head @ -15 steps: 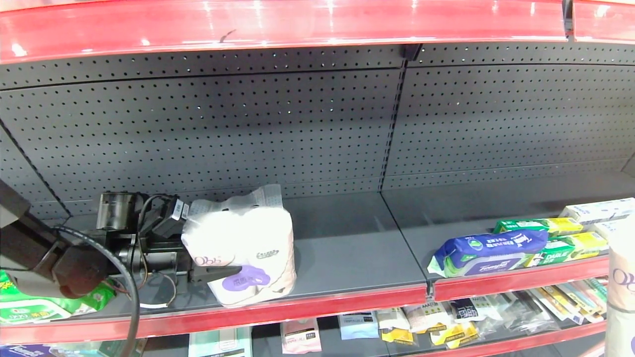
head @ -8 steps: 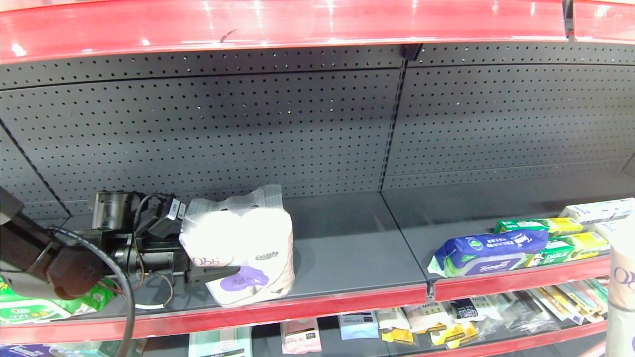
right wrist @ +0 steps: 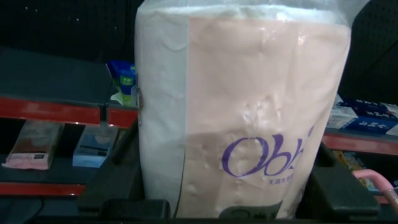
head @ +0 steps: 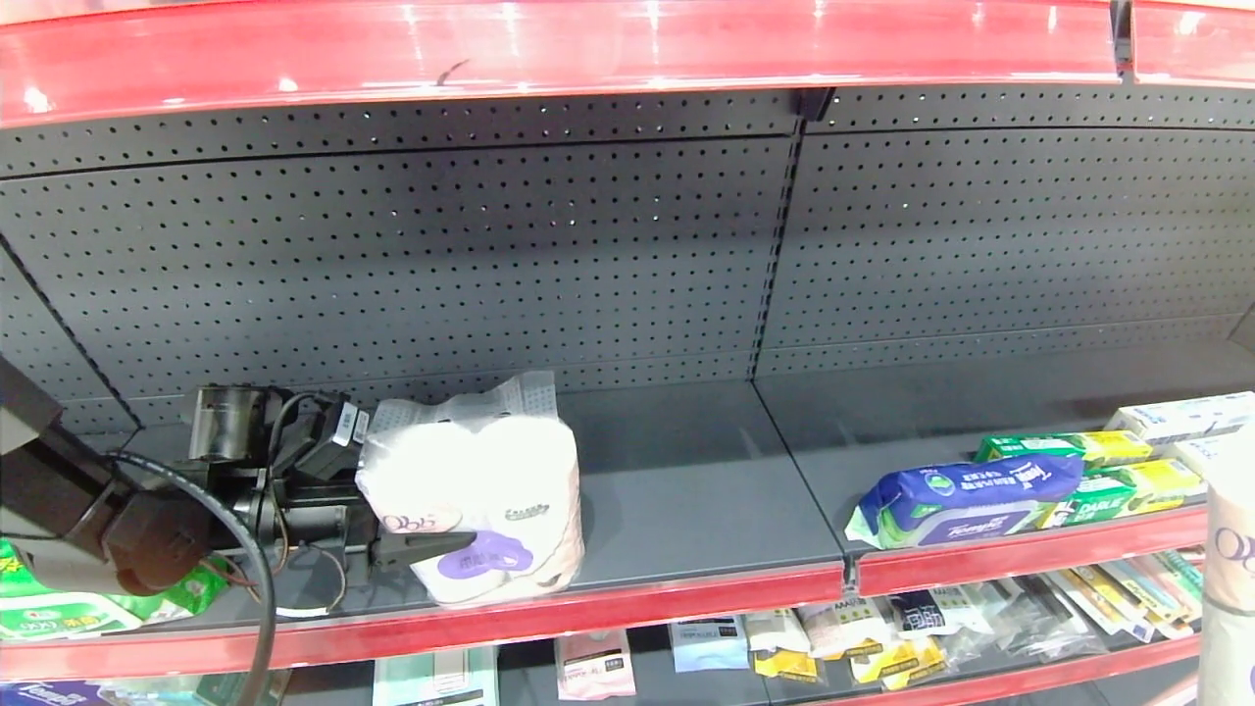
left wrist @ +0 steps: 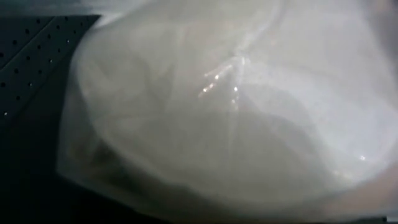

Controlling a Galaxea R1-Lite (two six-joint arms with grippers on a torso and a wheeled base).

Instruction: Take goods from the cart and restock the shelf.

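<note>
A white plastic-wrapped toilet paper pack [head: 480,490] with purple print stands on the grey shelf [head: 686,490], near its red front lip. My left gripper [head: 446,515] reaches in from the left and is shut on this pack; one dark finger [head: 431,541] lies across its front. In the left wrist view the pack's wrap [left wrist: 236,124] sits right against the camera. My right gripper [right wrist: 227,193] is shut on a second toilet paper pack [right wrist: 249,112], held upright in front of the shelving; that pack also shows at the head view's right edge [head: 1228,579].
A blue wipes pack [head: 966,498], green-yellow boxes [head: 1098,471] and white boxes [head: 1181,417] lie on the shelf's right bay. Green packs [head: 59,603] sit at far left. The lower shelf [head: 882,628] holds small packets. A red shelf [head: 588,44] hangs overhead.
My left gripper and its pack shifted a little left, then settled slightly lower on the shelf. The right-hand pack has barely moved.
</note>
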